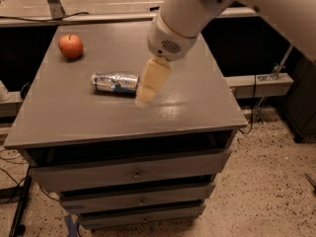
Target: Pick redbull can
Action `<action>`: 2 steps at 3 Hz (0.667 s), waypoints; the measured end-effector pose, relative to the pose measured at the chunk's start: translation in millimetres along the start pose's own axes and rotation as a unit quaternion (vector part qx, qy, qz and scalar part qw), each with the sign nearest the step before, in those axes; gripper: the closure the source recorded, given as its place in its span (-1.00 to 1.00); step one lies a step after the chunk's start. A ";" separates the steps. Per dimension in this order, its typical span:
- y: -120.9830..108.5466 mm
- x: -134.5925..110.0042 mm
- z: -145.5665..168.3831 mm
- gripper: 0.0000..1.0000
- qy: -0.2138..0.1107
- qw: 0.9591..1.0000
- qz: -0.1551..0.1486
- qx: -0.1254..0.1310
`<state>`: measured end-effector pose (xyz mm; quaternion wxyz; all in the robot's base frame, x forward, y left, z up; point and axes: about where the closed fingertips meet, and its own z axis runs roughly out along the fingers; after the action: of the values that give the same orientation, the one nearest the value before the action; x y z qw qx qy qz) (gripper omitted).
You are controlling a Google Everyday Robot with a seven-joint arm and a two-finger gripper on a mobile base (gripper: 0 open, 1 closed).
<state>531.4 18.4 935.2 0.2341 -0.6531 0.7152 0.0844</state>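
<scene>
The redbull can, silver with blue patches, lies on its side on the grey table top, left of centre. My gripper, cream-coloured, hangs from the white arm just to the right of the can's right end and well above the table. It holds nothing that I can see.
A red apple sits at the table's back left corner. The table is a cabinet with drawers in its front. Cables and a metal rail run along the floor to the left and right.
</scene>
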 end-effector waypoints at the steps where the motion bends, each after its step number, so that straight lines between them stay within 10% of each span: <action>1: -12.6 -32.4 49.6 -1.00 -0.004 1.000 0.003 -0.007; 2: -31.0 -55.3 91.3 -1.00 -0.008 1.000 0.016 -0.007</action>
<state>584.1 102.7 885.5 0.2344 -0.6422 0.7232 0.0986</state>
